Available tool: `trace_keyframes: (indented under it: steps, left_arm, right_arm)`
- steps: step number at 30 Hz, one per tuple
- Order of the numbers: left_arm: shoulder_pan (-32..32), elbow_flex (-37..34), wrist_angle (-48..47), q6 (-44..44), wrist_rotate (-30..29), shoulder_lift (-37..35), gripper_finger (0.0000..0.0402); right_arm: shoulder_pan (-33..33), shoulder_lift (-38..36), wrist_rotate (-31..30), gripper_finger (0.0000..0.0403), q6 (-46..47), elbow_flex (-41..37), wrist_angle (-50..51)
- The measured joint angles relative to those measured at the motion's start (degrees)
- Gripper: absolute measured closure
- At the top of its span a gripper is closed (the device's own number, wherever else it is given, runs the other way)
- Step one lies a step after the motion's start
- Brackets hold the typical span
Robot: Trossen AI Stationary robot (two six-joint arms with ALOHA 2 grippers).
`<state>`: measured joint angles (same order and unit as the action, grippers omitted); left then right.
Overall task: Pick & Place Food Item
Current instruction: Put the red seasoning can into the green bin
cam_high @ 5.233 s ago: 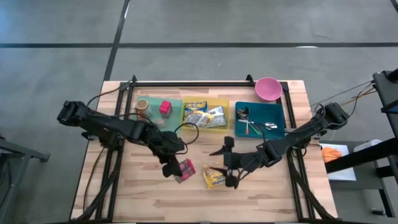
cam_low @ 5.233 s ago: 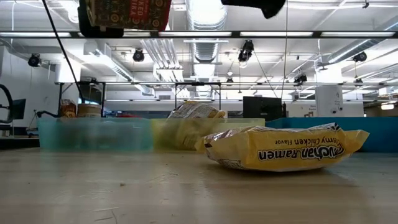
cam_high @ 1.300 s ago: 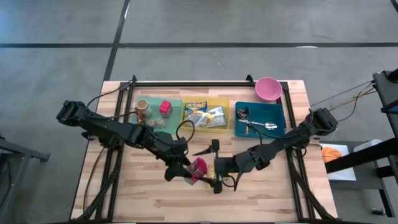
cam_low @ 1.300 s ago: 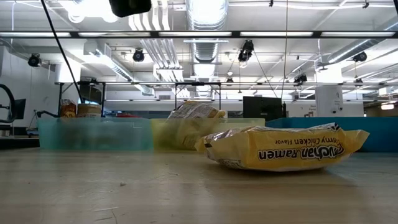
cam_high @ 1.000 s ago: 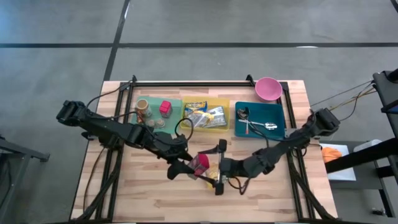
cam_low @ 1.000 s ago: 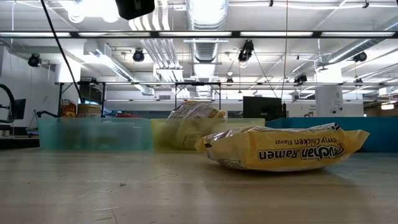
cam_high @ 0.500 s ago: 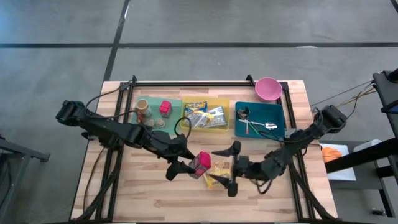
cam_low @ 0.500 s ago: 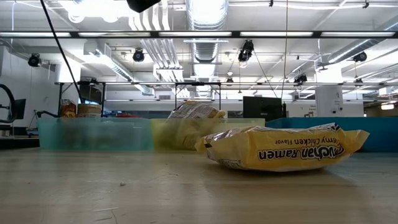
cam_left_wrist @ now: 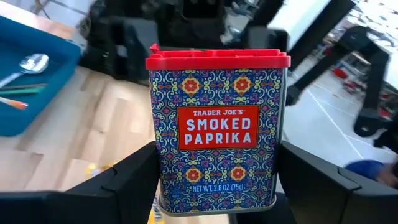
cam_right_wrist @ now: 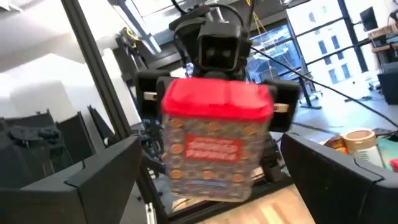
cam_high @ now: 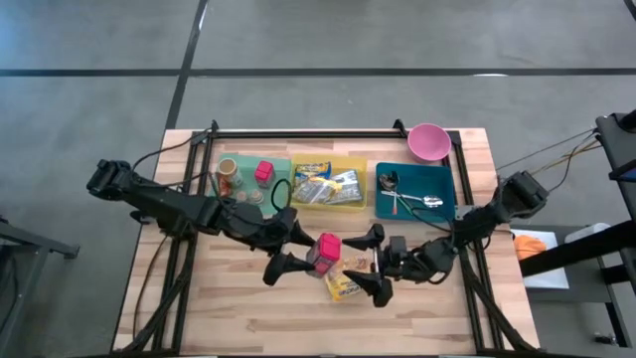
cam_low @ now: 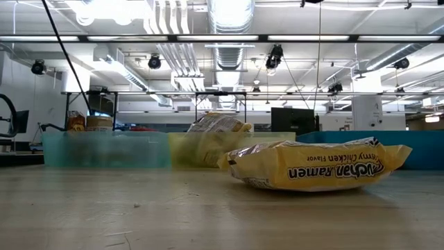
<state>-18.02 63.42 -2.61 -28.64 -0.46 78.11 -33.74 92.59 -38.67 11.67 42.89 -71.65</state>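
Observation:
A smoked paprika tin (cam_left_wrist: 217, 130) with a red lid (cam_high: 325, 246) hangs above the middle of the table, and my left gripper (cam_high: 310, 253) is shut on it. A yellow ramen packet (cam_high: 343, 285) lies flat on the wood just right of it, and it also shows in the low view (cam_low: 316, 167). My right gripper (cam_high: 378, 264) stands open to the right of the tin and faces it. Its two fingers (cam_right_wrist: 93, 180) frame the tin (cam_right_wrist: 214, 149) from a distance without touching it. My left gripper pinches the tin between its two fingers, on the two narrow sides near the bottom (cam_left_wrist: 163, 180). The fingers (cam_left_wrist: 124, 183) reach in roughly level from the table's left. The tin stands about upright, lid up, lifted clear of the table.
Along the far side stand a green bin (cam_high: 280, 162) with jars, a yellow bin (cam_high: 328, 206) with packets, a blue tray (cam_high: 442, 179) with cutlery and a pink bowl (cam_high: 427, 141). Bare wood lies along the near edge.
My right gripper has risen a little and has rolled and tipped upward. My left gripper has risen a little and rolled, turning the tin with it.

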Motion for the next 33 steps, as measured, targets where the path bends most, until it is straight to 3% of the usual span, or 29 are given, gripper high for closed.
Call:
trace_keyframes:
  steps: [11,33]
  left_arm:
    - [0.0,0.0,0.4,0.3,-1.3,0.0,0.0110]
    - [-0.2,0.0,2.2,0.3,-0.3,0.0,0.0110]
  right_arm:
    - [1.6,5.1,-0.7,0.0023,-2.8,6.4,0.6]
    - [3.3,5.7,-2.3,0.0023,0.4,5.7,3.9]
